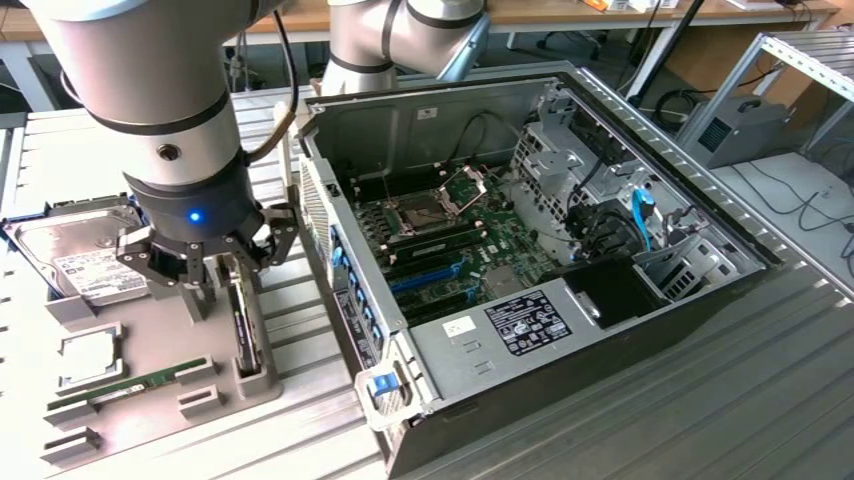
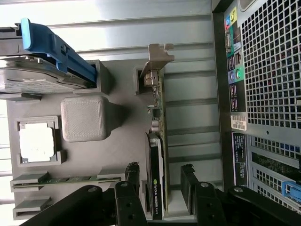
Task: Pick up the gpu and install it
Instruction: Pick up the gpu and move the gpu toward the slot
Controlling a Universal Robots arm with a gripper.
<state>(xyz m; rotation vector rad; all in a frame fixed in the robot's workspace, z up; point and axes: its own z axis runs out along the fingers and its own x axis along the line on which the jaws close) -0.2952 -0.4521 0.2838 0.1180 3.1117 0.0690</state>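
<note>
The gpu (image 2: 160, 123) stands on its edge in a slot of the grey holder tray (image 2: 117, 155). Its silver bracket points away from the gripper and its black cooler lies between the fingers. My gripper (image 2: 160, 178) is open and straddles the cooler end of the card, one black finger (image 2: 131, 186) close by the cooler and the other (image 2: 189, 183) a small gap off the board side. In the exterior view the gripper (image 1: 224, 285) hangs low over the gpu (image 1: 244, 335) at the exterior view's left, beside the open computer case (image 1: 441, 110).
The grey tray (image 1: 160, 350) also carries a silver hard drive (image 1: 80, 255) with a blue bracket, a processor chip (image 1: 87, 358) and a narrow green memory stick (image 1: 127, 385). The case's motherboard (image 1: 454, 240) lies exposed. The case's perforated wall (image 2: 273, 70) stands close to the gripper.
</note>
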